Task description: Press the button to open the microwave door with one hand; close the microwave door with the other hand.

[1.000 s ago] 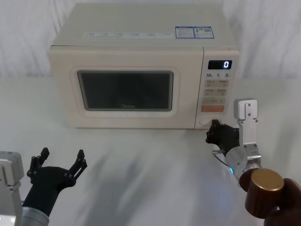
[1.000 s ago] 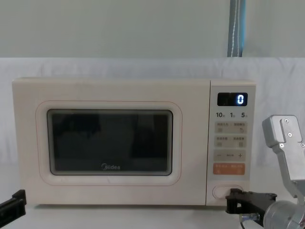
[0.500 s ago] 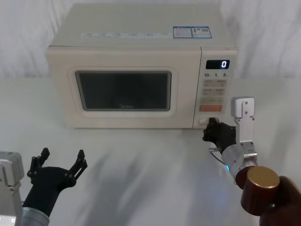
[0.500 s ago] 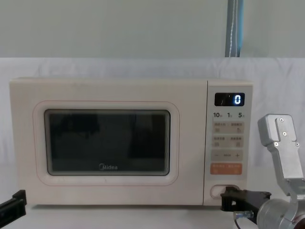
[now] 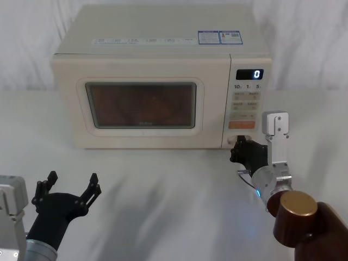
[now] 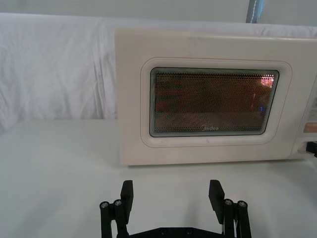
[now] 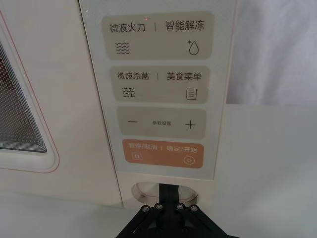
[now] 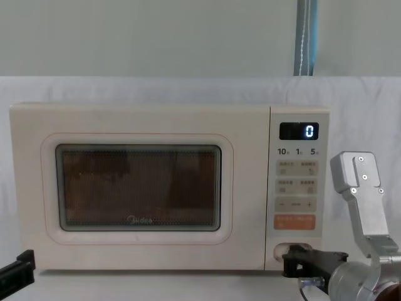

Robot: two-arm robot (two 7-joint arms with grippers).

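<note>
One claw (image 7: 167,198) of the right arm pressed together against the button (image 7: 148,190), door (image 5: 138,106) shut and lit, left claw (image 6: 172,198) spread above the tabletop (image 5: 163,196).

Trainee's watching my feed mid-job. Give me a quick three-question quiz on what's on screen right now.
1. True or false: the tip of the right gripper is at the button.
2. The display reads: A) 0 B) 10 C) 5
3. Fill in: the fingers of the left gripper, low in front of the microwave door, are ____.

Key: 1 true; 2 A; 3 open.
</note>
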